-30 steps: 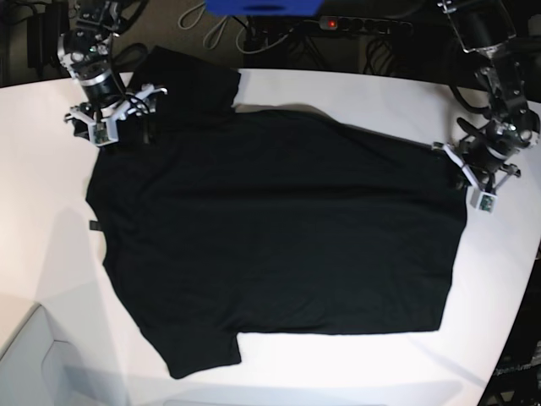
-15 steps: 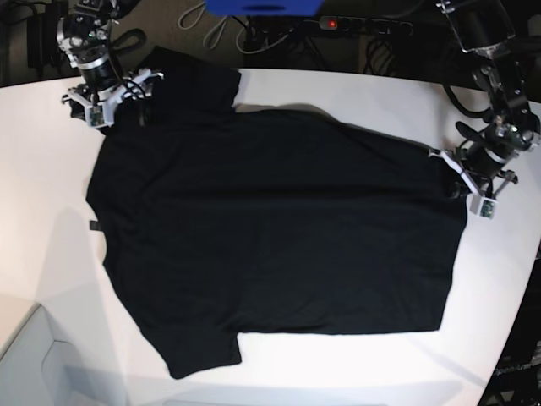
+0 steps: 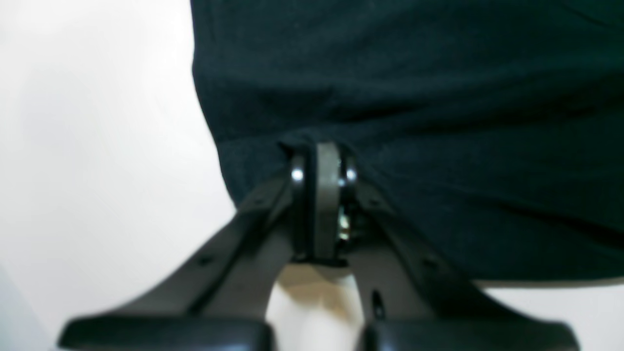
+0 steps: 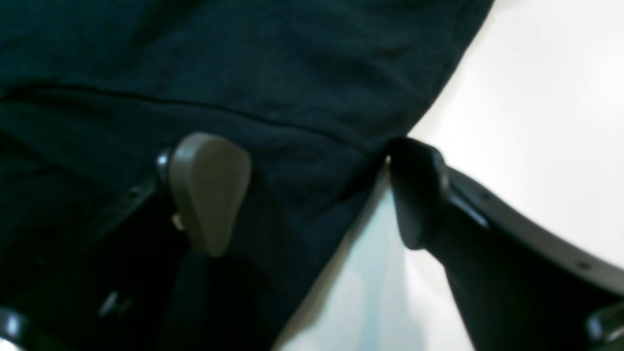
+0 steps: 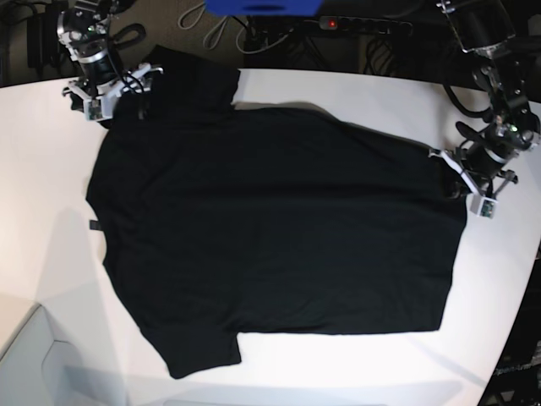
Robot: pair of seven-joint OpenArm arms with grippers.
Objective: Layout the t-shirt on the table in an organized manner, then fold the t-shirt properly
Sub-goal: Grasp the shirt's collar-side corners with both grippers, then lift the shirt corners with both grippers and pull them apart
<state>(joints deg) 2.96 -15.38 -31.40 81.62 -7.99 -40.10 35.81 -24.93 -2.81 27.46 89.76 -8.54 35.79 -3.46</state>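
The black t-shirt (image 5: 270,228) lies spread flat on the white table (image 5: 42,169), with a small tag (image 5: 93,226) at its left edge. At the shirt's right edge, my left gripper (image 5: 456,173) is shut on the cloth. The left wrist view shows the left gripper (image 3: 324,156) with its fingers pressed together and a fold of the t-shirt (image 3: 438,97) bunched at their tips. My right gripper (image 5: 125,95) is at the far left sleeve, open. In the right wrist view the right gripper (image 4: 312,195) has one finger (image 4: 209,190) over the t-shirt (image 4: 243,58) and the other at its edge.
Cables and a power strip with a red light (image 5: 331,24) lie beyond the table's far edge, next to a blue object (image 5: 262,7). A pale grey box (image 5: 34,364) sits at the near left corner. The table's curved edge runs close behind both arms.
My right gripper has moved toward the table's far edge along the sleeve, staying open. The left gripper has shifted only slightly and stays shut on the shirt's edge.
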